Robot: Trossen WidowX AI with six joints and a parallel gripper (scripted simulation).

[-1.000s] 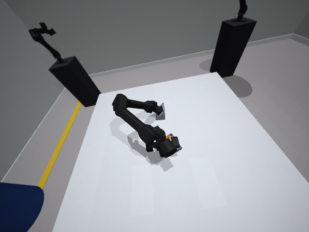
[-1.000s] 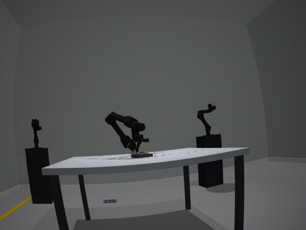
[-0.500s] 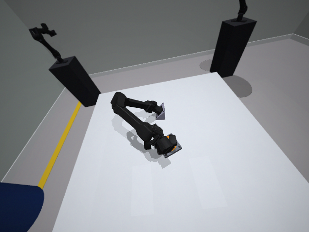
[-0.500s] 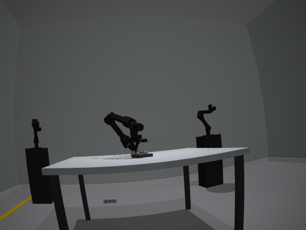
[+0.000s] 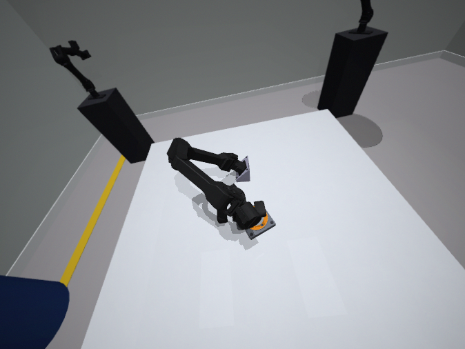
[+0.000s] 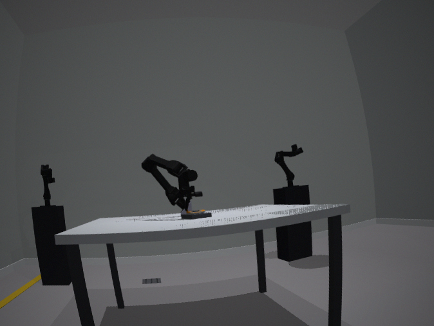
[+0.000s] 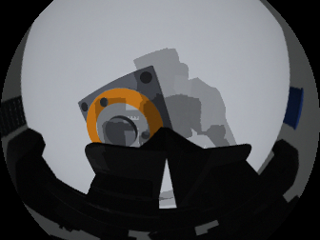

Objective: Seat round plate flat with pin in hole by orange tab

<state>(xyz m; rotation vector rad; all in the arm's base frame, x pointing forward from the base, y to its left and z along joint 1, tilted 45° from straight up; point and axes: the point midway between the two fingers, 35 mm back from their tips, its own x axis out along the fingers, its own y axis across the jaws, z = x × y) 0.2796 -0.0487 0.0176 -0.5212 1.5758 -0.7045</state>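
Note:
The round plate, with an orange rim (image 5: 259,226) (image 6: 198,210) (image 7: 119,95) and grey middle, sits around the post on the dark grey square base (image 5: 260,232) (image 6: 198,215) (image 7: 135,82). One dark round spot shows on the rim at upper left in the wrist view, another on the grey part near the fingers. I cannot tell which is the hole. The orange tab and the pin cannot be made out, nor whether the plate lies flat. My gripper (image 6: 187,210) (image 7: 164,130) is shut and empty, with its tips low at the plate's edge; contact is unclear. The fingers hide part of the plate.
The base rests on the white table (image 5: 270,285) (image 6: 140,236). A small pale angled bracket (image 5: 244,174) stands at my arm's mount, behind the base. Two dark pedestals (image 5: 116,125) (image 5: 351,71) with other arms stand beyond the table.

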